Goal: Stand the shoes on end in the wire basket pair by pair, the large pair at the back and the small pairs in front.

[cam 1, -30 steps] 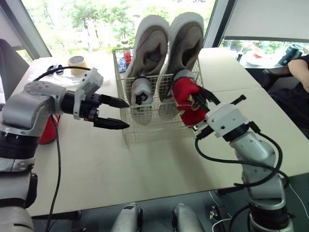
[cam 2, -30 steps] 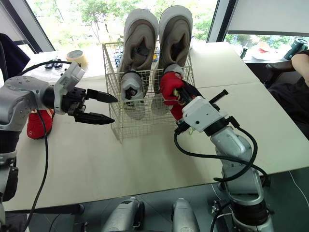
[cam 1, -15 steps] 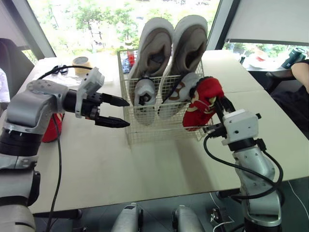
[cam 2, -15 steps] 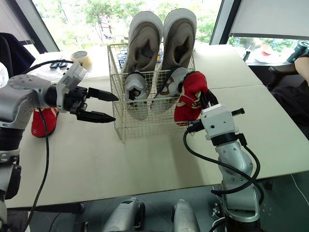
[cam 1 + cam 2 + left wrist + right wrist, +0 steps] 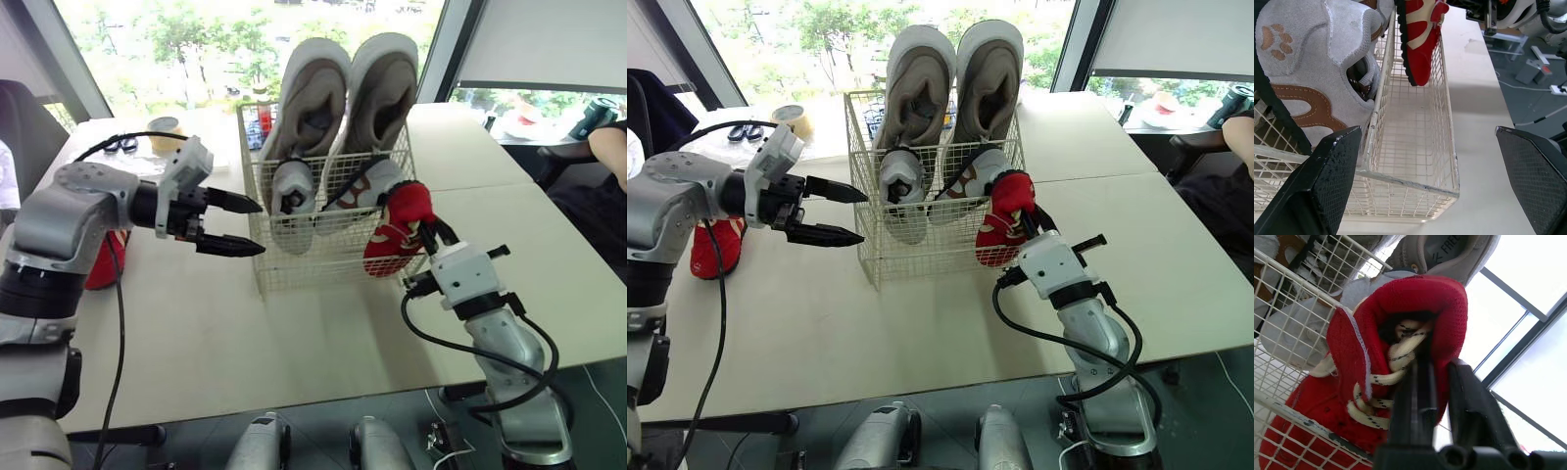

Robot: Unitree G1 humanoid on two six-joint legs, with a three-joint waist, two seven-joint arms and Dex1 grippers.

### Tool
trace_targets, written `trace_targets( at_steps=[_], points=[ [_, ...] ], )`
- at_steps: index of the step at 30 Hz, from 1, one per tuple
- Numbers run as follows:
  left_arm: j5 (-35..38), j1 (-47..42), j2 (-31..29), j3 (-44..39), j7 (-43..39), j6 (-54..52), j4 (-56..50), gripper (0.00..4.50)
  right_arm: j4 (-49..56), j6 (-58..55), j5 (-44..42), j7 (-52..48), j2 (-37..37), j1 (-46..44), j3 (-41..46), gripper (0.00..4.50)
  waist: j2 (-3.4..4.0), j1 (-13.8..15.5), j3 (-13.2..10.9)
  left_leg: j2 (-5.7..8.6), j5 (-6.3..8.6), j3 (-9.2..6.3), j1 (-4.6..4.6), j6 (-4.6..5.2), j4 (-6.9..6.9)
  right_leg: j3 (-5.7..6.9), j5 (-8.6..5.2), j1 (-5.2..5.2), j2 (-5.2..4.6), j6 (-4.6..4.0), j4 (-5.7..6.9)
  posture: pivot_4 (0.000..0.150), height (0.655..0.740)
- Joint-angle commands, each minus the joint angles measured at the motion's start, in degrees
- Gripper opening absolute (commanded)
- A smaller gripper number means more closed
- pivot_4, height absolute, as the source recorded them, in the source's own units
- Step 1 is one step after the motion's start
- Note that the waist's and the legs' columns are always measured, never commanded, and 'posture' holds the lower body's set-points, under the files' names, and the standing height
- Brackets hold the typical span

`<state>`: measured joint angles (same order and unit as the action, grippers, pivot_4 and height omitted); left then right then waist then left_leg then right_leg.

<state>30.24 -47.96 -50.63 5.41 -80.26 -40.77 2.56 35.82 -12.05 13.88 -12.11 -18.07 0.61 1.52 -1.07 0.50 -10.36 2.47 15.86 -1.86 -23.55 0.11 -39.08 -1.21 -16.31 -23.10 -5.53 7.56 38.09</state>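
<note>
Lowered since half a second ago, the right gripper (image 5: 1442,382) is clamped on the laced collar of a red shoe (image 5: 397,227), which hangs toe down at the front right corner of the wire basket (image 5: 323,266); its toe sits behind the basket's mesh. Just beside it a small grey shoe with a brown paw print (image 5: 370,184) leans across the front row, crowding that corner, and its mate (image 5: 292,196) stands further left. Behind them the large grey pair (image 5: 348,88) stands on end. The left gripper (image 5: 257,228) hovers off the basket's left side, fingers spread apart. On the table (image 5: 294,333) behind that arm lie the second red shoe (image 5: 710,245) and a tape roll (image 5: 163,127).
</note>
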Motion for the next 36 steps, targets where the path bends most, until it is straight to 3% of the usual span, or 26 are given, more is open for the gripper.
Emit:
trace_targets(
  at_steps=[1, 5, 10, 16, 20, 24, 30, 36],
  points=[
    [0.02, 0.02, -0.91, -2.08, 0.90, -0.14, -1.20, 4.50, 0.53, -0.08, -0.62, -1.08, -0.97, 1.43, 1.17, 2.54, 0.00, -0.09, 0.00, 0.00, 0.00, 0.00, 0.01, 0.00, 0.00, 0.00, 0.00, 0.00, 0.00, 0.00, 0.00, 0.150, 0.7400],
    [0.51, 0.53, -1.14, -3.21, 2.23, -0.84, -0.83, 4.50, 4.14, -1.23, -3.50, -4.24, -2.92, 2.95, 3.50, 4.47, 0.00, -0.32, 0.00, -0.05, 0.00, 0.01, 0.05, 0.00, 0.01, -0.01, 0.00, 0.02, 0.04, 0.00, 0.01, 0.150, 0.7400],
    [1.87, 1.11, -1.26, -6.81, 5.76, -3.34, -0.44, 4.50, 11.57, -7.16, -11.74, -13.46, -8.37, 5.64, 7.15, 4.47, 0.03, -0.57, -0.02, -0.07, 0.00, 0.01, 0.04, 0.01, 0.03, -0.02, 0.00, 0.01, 0.05, 0.00, 0.00, 0.150, 0.7400],
    [3.01, 2.60, -1.29, -12.19, 12.12, -5.98, -0.93, 4.50, 14.60, -20.99, -31.50, -28.82, -22.51, 2.85, 22.57, 4.47, 0.02, -0.99, -0.05, -0.08, 0.08, 0.02, 0.04, 0.13, 0.03, -0.03, 0.00, 0.07, 0.03, 0.00, -0.10, 0.150, 0.7400],
    [3.56, 3.30, -1.40, -16.40, 18.19, -8.03, -1.44, 4.50, 8.19, -34.49, -55.97, -38.62, -35.86, -10.55, 31.19, 4.47, 0.12, -1.23, -0.12, -0.09, 0.09, 0.05, 0.05, 0.14, 0.03, -0.05, 0.00, 0.08, -0.01, 0.00, -0.13, 0.150, 0.7400],
    [-2.81, 2.01, -1.57, -17.75, 30.57, -7.89, 2.60, 4.50, -1.18, -41.56, -74.43, -42.09, -43.70, -30.36, 25.63, 4.47, 0.13, -1.28, -0.12, -0.16, 0.11, 0.01, 0.10, 0.16, 0.19, -0.02, -0.01, 0.06, -0.02, -0.01, -0.22, 0.150, 0.7400],
    [-13.19, -0.41, -5.41, -19.56, 47.69, -8.49, 16.99, 4.50, -12.04, -43.02, -79.60, -45.16, -40.15, -51.29, 13.15, 4.47, 0.04, -1.38, -0.13, -0.11, 0.13, 0.12, 0.02, 0.17, 0.24, -0.06, 0.00, -0.09, -0.07, 0.00, -0.28, 0.150, 0.7400],
    [-17.71, -1.35, -9.85, -20.30, 50.85, -1.96, 36.12, 4.50, -14.71, -40.77, -76.56, -47.09, -36.59, -54.44, 8.61, 4.47, 0.02, -1.02, -0.12, -0.08, 0.16, 0.24, -0.31, 0.21, 0.21, -0.07, 0.00, -0.53, -0.14, 0.01, -0.13, 0.150, 0.7400]
  ],
)
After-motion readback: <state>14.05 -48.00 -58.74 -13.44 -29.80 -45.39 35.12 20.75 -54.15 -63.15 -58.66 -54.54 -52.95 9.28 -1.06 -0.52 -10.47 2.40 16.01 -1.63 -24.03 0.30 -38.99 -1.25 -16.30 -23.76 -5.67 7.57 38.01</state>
